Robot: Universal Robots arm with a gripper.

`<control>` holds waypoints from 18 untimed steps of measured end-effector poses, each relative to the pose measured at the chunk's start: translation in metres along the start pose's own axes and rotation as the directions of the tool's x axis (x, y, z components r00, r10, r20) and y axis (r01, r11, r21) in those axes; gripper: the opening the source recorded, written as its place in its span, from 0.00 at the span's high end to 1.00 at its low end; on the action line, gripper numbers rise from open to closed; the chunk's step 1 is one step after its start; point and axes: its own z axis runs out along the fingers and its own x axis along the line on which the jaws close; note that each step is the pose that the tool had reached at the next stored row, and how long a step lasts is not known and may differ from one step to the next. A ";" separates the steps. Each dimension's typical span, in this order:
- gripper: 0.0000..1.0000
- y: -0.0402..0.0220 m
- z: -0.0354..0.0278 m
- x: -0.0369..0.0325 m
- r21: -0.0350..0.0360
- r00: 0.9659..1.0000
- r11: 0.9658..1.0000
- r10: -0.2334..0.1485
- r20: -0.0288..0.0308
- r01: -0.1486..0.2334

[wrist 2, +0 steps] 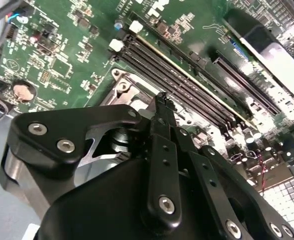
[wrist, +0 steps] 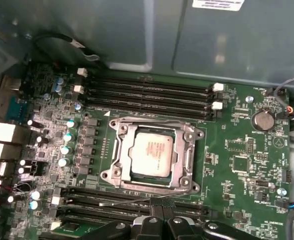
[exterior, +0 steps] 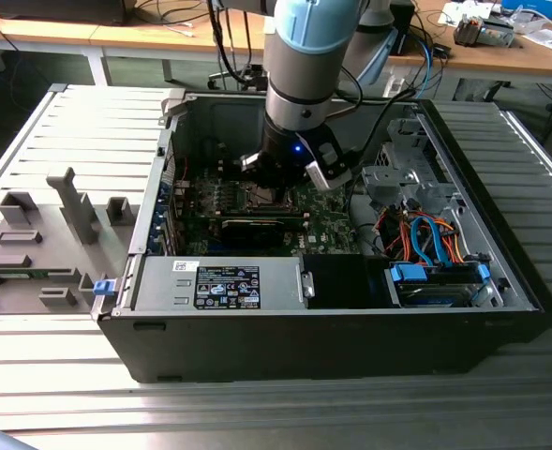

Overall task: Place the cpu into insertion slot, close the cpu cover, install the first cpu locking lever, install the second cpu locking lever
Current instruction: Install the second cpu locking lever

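Now Seated: The Chip in Its Socket, Frame Lowered

Viewed from the first wrist view, the cpu lay flat inside the insertion slot, its pale metal top showing through the cut-out of the cpu cover, which lay down over the socket's rim. A thin locking lever ran along the socket's edge nearest the hand. Rows of long memory slots flanked the socket on two sides, leaving narrow strips of green motherboard between. In the exterior view, the hand hung low inside the open computer case, directly above the socket, with the case walls close around and cables bundled toward the exterior view's right. The case sat on a slatted metal surface. The black fingers stood pressed together, clenched on nothing visible.
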 end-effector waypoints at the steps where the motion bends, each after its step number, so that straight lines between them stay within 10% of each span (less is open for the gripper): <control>1: 0.89 -0.0007 0.0007 0.0018 0.000 1.000 1.000 0.000 0.000 0.000; 18: 0.89 -0.0018 0.0176 0.0215 -0.006 1.000 1.000 -0.007 0.000 0.007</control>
